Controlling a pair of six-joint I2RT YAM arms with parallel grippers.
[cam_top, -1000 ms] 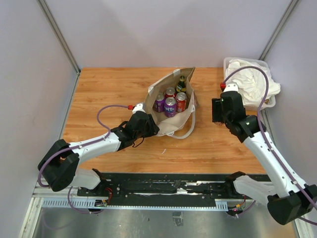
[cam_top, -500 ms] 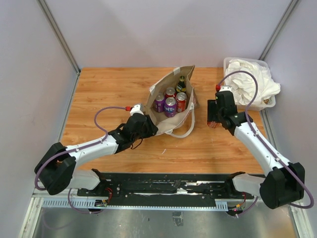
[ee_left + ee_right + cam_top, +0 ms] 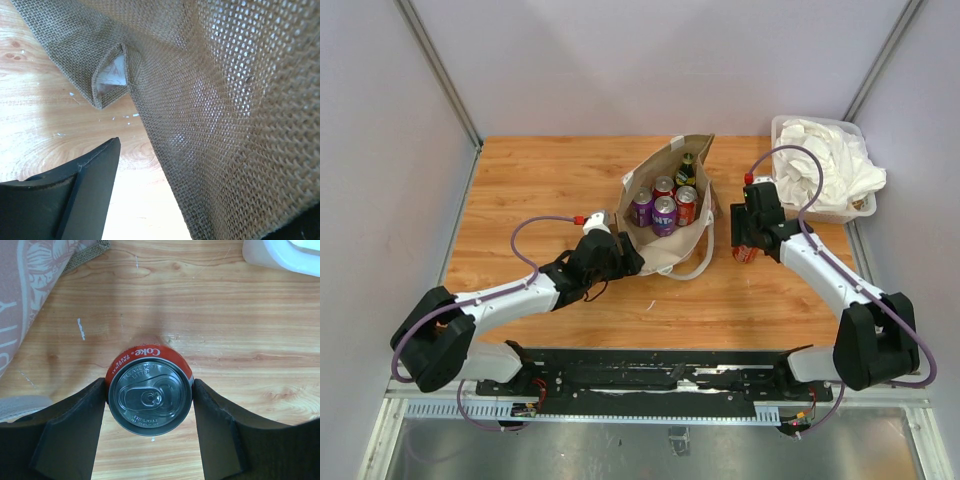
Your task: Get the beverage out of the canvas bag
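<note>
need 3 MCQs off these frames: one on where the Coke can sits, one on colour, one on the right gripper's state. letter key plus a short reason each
1. Where is the Coke can relative to the canvas bag?
A. Inside it
B. Outside it, on its right side
C. Behind it, at the back wall

2. What colour is the can's side wall?
A. Red
B. Purple
C. Green

3. What is the right gripper doing?
A. Open, well clear of the can
B. Fingers against both sides of the can
C. Shut on a rope handle

Key:
1 B: the top view shows the can over the table, beside the bag.
2 A: the right wrist view shows a red wall with Coke lettering.
3 B: the fingers meet the can on its left and right.
</note>
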